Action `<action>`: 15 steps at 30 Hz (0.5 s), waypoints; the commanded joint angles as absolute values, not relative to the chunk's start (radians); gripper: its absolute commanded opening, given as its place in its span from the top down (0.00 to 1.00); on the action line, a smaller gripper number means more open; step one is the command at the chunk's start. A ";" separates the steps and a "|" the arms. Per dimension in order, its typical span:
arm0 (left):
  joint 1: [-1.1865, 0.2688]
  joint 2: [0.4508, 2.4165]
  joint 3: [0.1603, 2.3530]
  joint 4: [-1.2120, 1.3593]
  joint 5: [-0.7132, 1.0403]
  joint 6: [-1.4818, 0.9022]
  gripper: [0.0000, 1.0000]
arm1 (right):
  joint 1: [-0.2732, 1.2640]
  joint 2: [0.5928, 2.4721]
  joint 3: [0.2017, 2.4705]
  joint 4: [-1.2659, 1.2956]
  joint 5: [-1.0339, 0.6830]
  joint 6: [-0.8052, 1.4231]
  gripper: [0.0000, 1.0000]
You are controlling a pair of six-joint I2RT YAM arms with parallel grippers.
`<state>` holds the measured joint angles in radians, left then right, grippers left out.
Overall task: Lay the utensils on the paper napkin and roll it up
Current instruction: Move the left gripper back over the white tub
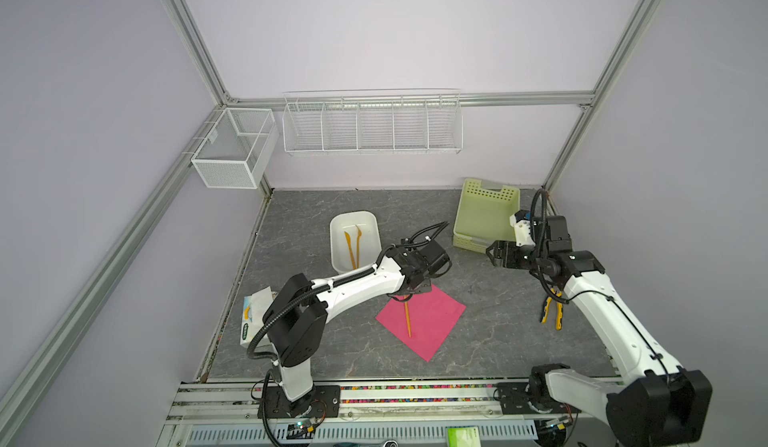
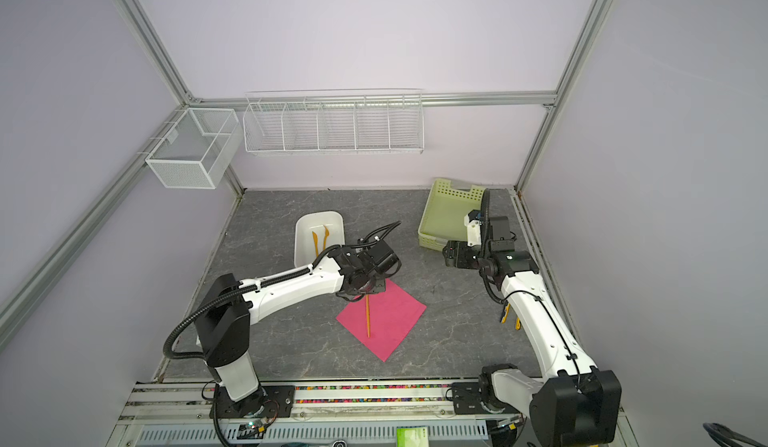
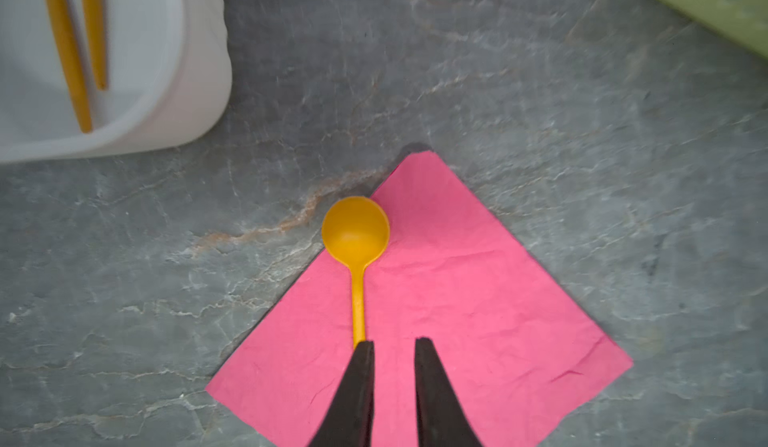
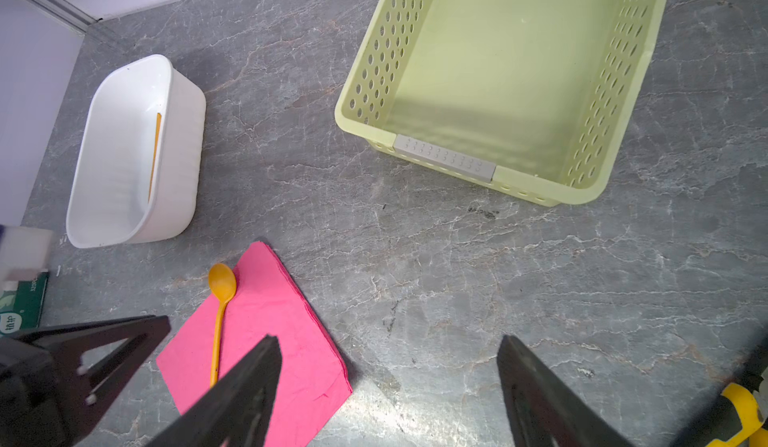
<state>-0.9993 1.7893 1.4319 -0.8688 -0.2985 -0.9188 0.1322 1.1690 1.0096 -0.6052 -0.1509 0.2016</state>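
Note:
The pink paper napkin lies flat as a diamond on the grey table. An orange spoon rests on it, its bowl hanging over the napkin's far left edge. My left gripper hovers over the handle's middle with the jaws a narrow gap apart; bare napkin shows between them, and one finger hides the handle. Two more orange utensils lie in the white tub. My right gripper stands wide open and empty, over bare table right of the napkin.
A pale green perforated basket sits at the back right, just behind the right gripper. A tissue box lies at the table's left edge and yellow-handled pliers under the right arm. Wire baskets hang on the back wall.

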 commanded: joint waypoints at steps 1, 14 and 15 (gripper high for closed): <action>-0.972 1.750 1.488 -0.955 -0.351 -0.858 0.80 | 0.126 1.162 0.996 -0.588 -0.159 0.186 0.16; -0.749 1.649 1.472 -0.964 -0.291 -0.668 0.77 | 0.158 1.198 0.994 -0.596 -0.132 0.260 0.25; -0.727 1.647 1.468 -0.958 -0.279 -0.653 0.77 | 0.174 1.201 0.991 -0.585 -0.125 0.278 0.25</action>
